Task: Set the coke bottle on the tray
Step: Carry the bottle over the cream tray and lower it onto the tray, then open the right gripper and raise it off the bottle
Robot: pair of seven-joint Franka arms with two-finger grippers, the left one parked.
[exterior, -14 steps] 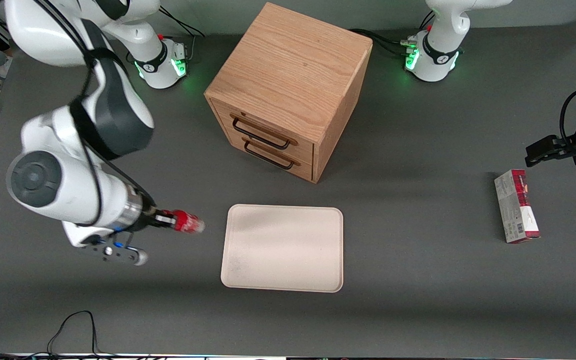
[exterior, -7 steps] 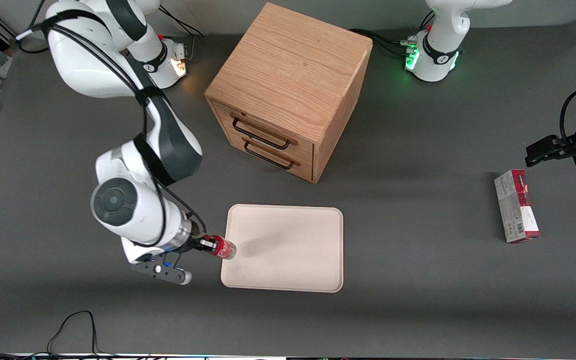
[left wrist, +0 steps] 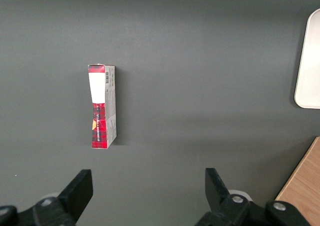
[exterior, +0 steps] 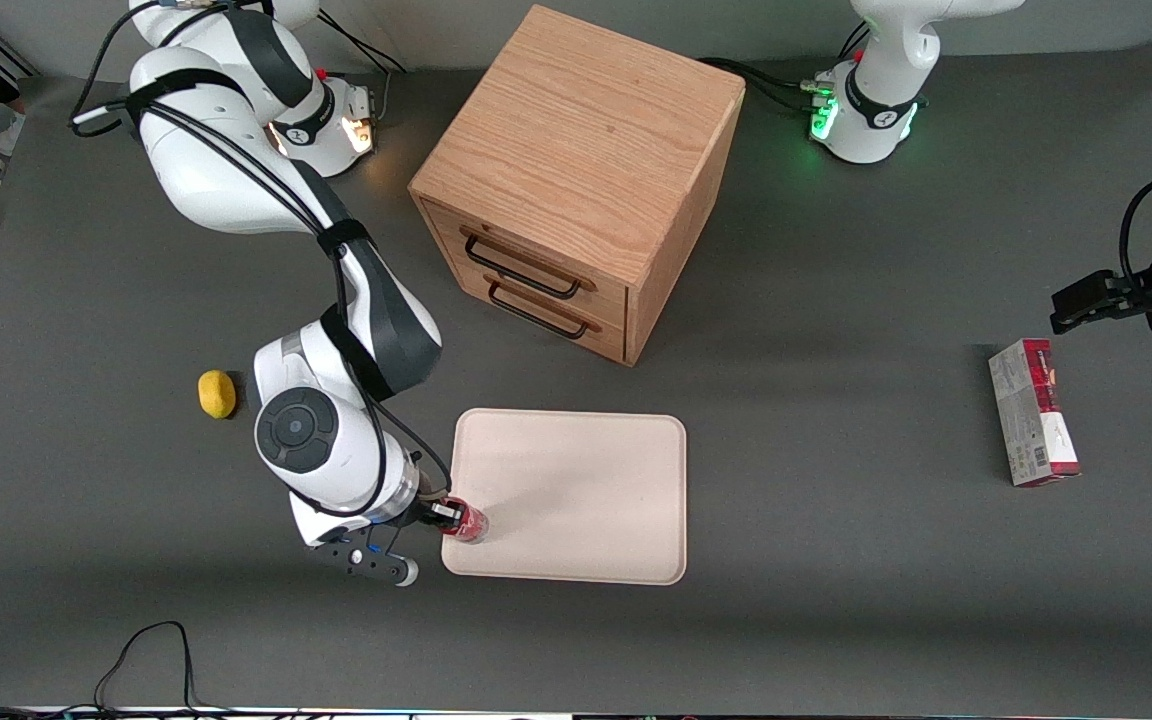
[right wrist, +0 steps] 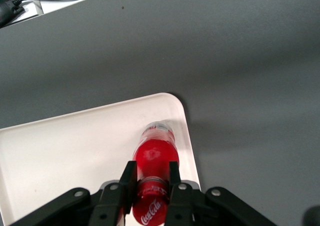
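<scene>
Upright coke bottle (right wrist: 156, 158) in gripper (right wrist: 150, 183), base toward tray (right wrist: 65, 151).

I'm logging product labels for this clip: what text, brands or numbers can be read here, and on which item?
"Coca-Cola": white script on the red cap of the coke bottle, held in the gripper over the tray near one corner.
Carton box: a barcode and print, too small to read.
Drawer cabinet: no text.

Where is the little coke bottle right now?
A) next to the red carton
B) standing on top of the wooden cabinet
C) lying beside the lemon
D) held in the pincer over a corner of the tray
D: the pincer is shut on the coke bottle, whose base is over the tray at its corner.
</scene>
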